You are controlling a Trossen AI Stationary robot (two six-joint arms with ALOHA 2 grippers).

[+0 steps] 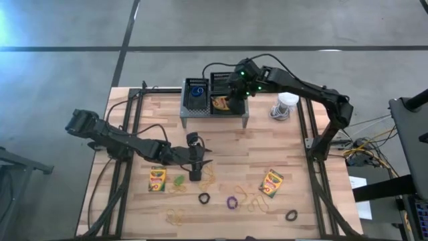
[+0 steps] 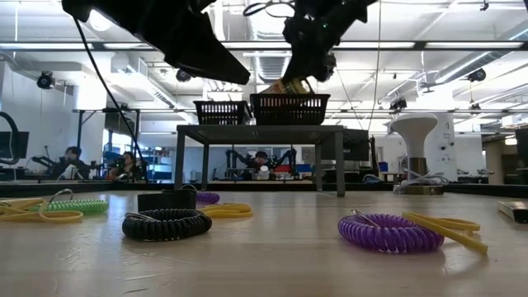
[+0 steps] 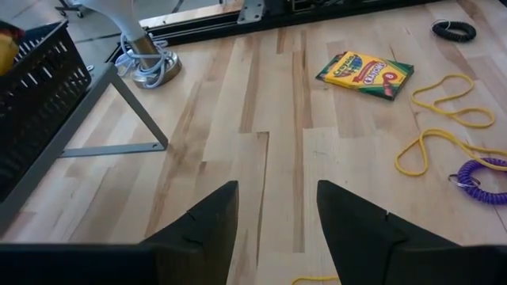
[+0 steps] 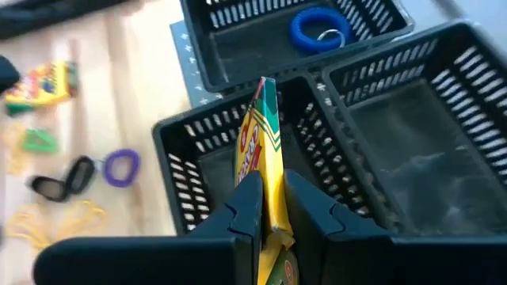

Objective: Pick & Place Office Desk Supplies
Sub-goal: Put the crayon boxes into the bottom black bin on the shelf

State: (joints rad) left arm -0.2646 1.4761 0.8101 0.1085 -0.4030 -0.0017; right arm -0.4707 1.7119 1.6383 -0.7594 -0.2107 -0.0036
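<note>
My right gripper (image 4: 273, 202) is shut on a yellow-and-green crayon box (image 4: 265, 150) over a black basket (image 4: 198, 142) of the grey mesh rack (image 1: 214, 115) at the table's far middle. A blue loop band (image 4: 318, 30) lies in the neighbouring basket. My left gripper (image 3: 277, 214) hovers open over bare wood near the table's middle, touching nothing. Two more crayon boxes (image 1: 157, 179) (image 1: 271, 183) lie flat on the table. Green (image 1: 179, 180), black (image 1: 204, 198) and purple (image 1: 232, 201) loop bands and tan rubber bands (image 1: 254, 201) lie along the near side. My right gripper pinches the crayon box by its two broad faces (image 4: 269, 207) between its two fingers, at the box's end nearest the wrist. The fingers slant down from the table's right and lie along the box. The box sticks out ahead of the fingertips, its lower part down inside the basket.
A white-domed round object (image 1: 286, 104) with a coiled cable stands right of the rack. Another black loop band (image 1: 291, 215) lies at the near right. Black frame rails run along the table's left and right edges. People sit at desks in the room behind.
</note>
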